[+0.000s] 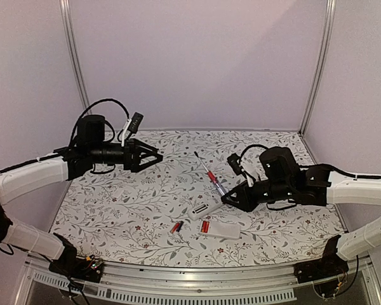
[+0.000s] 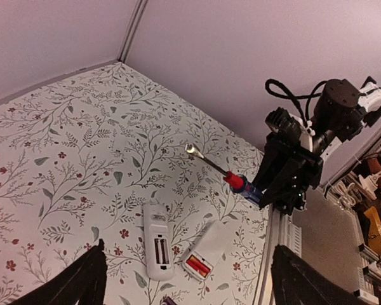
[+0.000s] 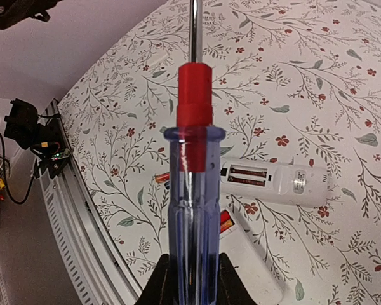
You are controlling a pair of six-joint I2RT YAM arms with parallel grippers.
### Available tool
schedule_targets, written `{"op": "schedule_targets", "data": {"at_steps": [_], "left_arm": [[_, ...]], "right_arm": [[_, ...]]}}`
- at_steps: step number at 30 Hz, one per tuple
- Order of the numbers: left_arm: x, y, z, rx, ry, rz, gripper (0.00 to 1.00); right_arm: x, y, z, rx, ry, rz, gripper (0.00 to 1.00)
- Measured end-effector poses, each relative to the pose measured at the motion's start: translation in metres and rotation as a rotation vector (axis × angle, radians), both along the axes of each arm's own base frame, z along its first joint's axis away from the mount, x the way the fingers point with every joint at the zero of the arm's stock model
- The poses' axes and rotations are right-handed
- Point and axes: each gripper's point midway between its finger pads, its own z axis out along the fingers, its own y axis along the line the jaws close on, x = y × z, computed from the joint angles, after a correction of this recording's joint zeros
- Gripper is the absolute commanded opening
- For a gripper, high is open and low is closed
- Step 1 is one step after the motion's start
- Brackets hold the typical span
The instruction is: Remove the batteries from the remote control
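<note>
Batteries [image 1: 176, 227], tiny red cylinders, are laid beside the slim white plastic remote [image 1: 202, 210], whose end is pointed at the right gripper [image 1: 232, 198], clenched on the red-and-blue-handled screwdriver [image 3: 192, 159]; the left gripper [image 1: 157, 157] is spread wide, far off.

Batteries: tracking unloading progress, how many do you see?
4: two batteries lie on the table, left of and nearer than the remote control; the other two sit side by side in the end of the other white case.
</note>
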Motion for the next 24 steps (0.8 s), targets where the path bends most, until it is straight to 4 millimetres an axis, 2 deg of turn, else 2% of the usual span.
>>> {"op": "schedule_targets", "data": {"at_steps": [4,7,13,19,21,24], "left_arm": [[-0.018,-0.021,-0.012,-0.004,0.045,-0.115,0.89],[-0.023,-0.027,-0.022,0.0,0.083,-0.154,0.89],[-0.024,-0.031,-0.034,0.003,0.135,-0.179,0.85],[-0.025,-0.032,-0.034,-0.002,0.147,-0.19,0.63],[-0.024,-0.033,-0.033,-0.004,0.151,-0.189,0.51],[-0.024,-0.033,-0.032,-0.007,0.152,-0.191,0.45]], "right_arm": [[-0.014,0.031,0.016,0.02,-0.027,0.097,0.0],[-0.019,0.049,0.019,0.019,-0.039,0.147,0.0],[-0.022,0.062,0.007,-0.009,-0.039,0.194,0.0],[-0.023,0.068,0.004,-0.011,-0.041,0.223,0.0],[-0.023,0.071,0.005,-0.006,-0.042,0.233,0.0],[-0.024,0.074,0.004,-0.001,-0.042,0.244,0.0]]}}
